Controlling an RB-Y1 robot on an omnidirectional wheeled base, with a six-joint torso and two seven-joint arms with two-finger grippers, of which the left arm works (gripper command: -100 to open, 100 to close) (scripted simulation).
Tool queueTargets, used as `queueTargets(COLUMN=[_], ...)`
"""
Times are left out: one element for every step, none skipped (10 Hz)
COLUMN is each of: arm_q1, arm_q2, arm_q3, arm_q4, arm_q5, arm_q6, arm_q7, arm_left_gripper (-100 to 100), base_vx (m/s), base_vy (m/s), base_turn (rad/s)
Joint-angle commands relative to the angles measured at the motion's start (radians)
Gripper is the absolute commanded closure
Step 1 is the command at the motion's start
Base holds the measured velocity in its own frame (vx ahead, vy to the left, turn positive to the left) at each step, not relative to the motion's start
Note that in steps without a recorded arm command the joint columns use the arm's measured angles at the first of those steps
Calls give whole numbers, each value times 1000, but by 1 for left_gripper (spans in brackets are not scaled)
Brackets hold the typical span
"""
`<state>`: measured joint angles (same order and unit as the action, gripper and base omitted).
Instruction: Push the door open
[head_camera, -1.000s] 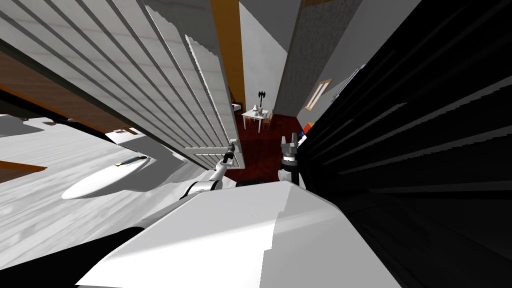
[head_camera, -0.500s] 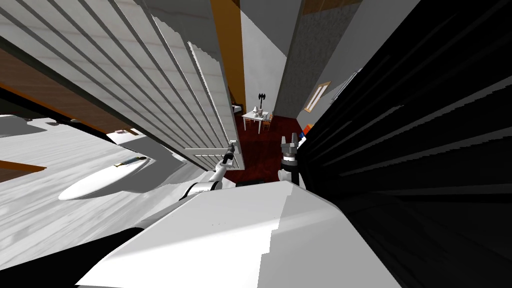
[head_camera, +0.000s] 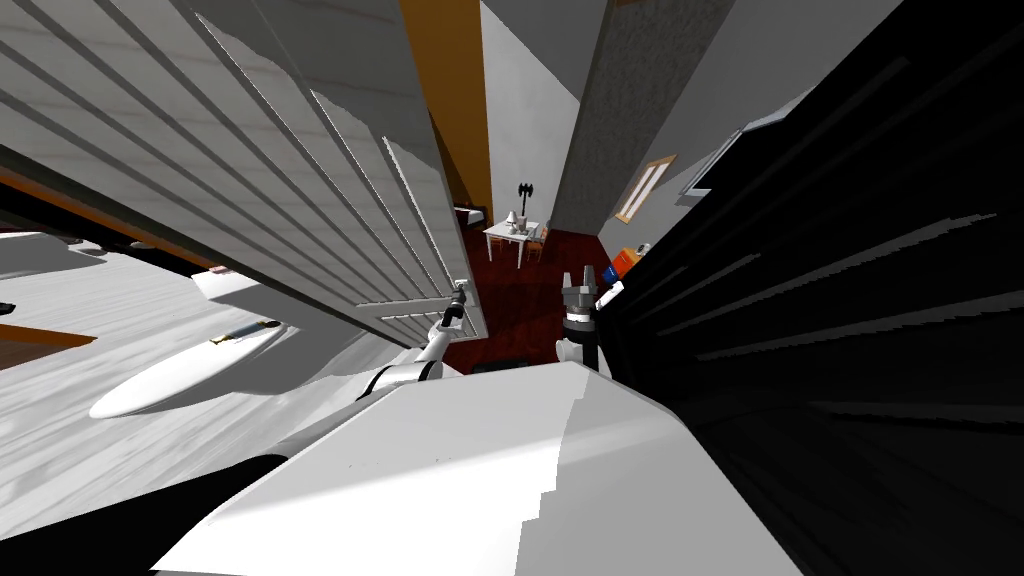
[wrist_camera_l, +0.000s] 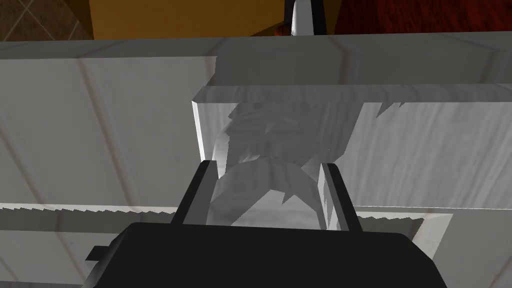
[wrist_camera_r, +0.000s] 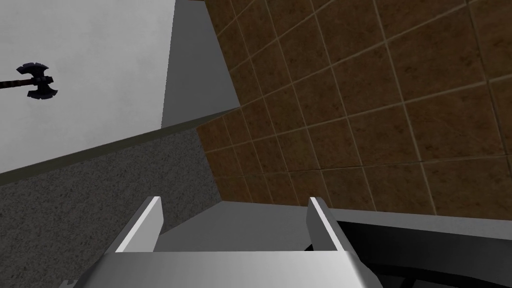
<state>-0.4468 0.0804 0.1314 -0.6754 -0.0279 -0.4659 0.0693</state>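
This is a room in a home. A small white tabletop (head_camera: 512, 236) bearing a few small pale things stands on a dark red floor (head_camera: 530, 300). Above it a black axe (head_camera: 523, 190) hangs on the white wall, to its right is a framed panel (head_camera: 645, 187), and nearer than it a white panelled door (head_camera: 300, 180)

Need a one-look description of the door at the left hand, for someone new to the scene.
In the head view, the pale surface sweeping from the top left corner toward the middle is the door. Its free edge ends at the left hand, beside the dark red floor. Long parallel slats set it apart from the plain orange wall behind and the black area opposite.
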Motion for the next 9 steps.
queueTargets(arm_q1=[-1, 0, 0, 1, 2, 2, 3, 4, 5], arm_q2=[17, 22, 22, 29, 34, 37, 42, 47, 51], arm_q3=[23, 34, 34, 52, 65, 71, 84, 97, 109], arm_q4=[7, 7, 7, 8, 9, 9, 10, 10, 11], arm_q5=[7, 11, 11, 18, 22, 24, 29, 33, 38], arm_q6=[-5, -5, -5, -4, -3, -3, -2, -2, -1], arm_q7=[-6, -10, -10, -16, -20, -22, -27, -31, -35], arm_left_gripper=[100, 100, 100, 100, 100, 100, 100, 100, 100], base_vx=[220, 207, 130, 125, 172, 181, 158, 161, 173], base_vy=[-85, -135, -79, -70, -100, -113, -123, -107, -112], base_turn=[45, 59, 65, 57, 50, 64, 75, 108, 60])
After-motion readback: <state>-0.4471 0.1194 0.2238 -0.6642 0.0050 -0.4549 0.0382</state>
